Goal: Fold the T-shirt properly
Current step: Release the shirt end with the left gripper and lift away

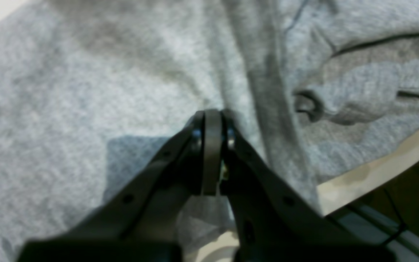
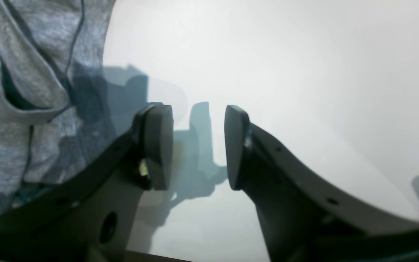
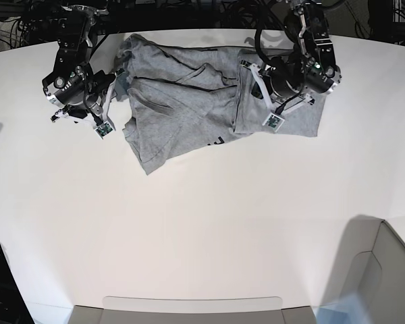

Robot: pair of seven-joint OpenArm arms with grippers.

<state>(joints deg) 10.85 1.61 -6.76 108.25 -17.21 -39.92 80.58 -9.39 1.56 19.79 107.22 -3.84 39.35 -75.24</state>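
Meanwhile, the rumpled heather-grey cotton T-shirt (image 3: 189, 101) lay along the far side of the white table (image 3: 202, 223). The left gripper (image 1: 212, 116) had clamped its black jaws on a fold of the cloth; the right gripper (image 2: 198, 145) hung open beside the shirt's edge, empty.

Left end effector (image 1: 213, 120) has its jaws pressed together — right end effector (image 2: 198, 145) hangs well above the table, jaws parted.

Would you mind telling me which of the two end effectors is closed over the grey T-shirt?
The left end effector: its jaws are shut together over the heather-grey cotton T-shirt. The right end effector stands open above the bare white table beside the shirt.
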